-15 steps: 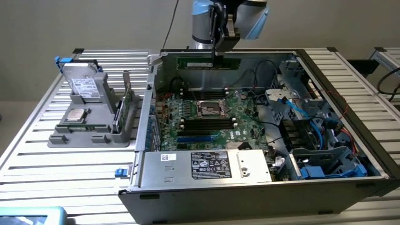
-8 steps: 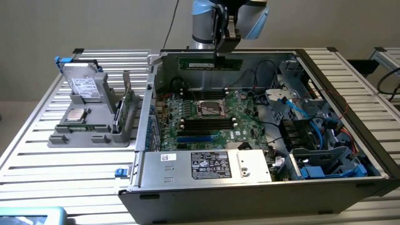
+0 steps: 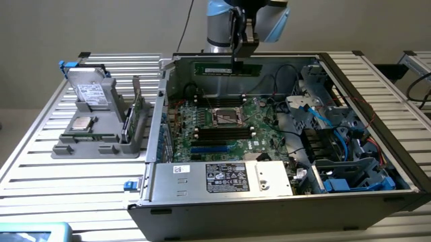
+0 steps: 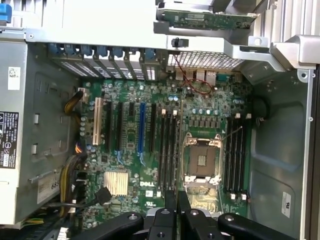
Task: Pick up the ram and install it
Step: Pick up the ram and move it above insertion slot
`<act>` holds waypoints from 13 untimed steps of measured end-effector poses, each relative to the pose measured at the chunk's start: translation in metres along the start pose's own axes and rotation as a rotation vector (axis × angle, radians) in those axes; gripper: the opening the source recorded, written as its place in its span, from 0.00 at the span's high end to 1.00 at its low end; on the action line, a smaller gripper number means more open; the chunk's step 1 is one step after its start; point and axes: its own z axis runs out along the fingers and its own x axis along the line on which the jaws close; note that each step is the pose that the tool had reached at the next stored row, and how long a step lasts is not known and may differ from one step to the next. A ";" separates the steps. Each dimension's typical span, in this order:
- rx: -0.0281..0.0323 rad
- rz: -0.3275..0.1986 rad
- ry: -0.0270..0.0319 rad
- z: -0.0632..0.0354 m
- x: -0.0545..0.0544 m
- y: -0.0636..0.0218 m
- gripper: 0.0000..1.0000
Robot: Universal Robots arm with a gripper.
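Slatted metal tabletop [image 3: 67,171] carries an open computer case [image 3: 269,217] with its motherboard [image 3: 263,126] facing up. In the upper middle of the exterior view, my pincer [image 3: 237,59] points down and pinches the ram [image 3: 212,69] by its top edge. The green stick hangs level in front of the case's far wall, clear of the board. At the exterior view's left, a grey holder [image 3: 88,143] keeps a hard drive [image 3: 91,93] upright. From my wrist I look down on the motherboard [image 4: 130,135], with my pincer [image 4: 177,197] pressed narrow.
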 end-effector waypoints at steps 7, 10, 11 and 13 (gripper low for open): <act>0.0017 0.004 0.0003 0.0058 -0.007 -0.0004 0.86; 0.0017 0.004 0.0003 0.0059 -0.007 -0.0004 0.86; 0.0018 0.004 0.0001 0.0063 -0.008 -0.0004 0.86; 0.0017 0.004 0.0000 0.0082 -0.009 -0.0006 0.86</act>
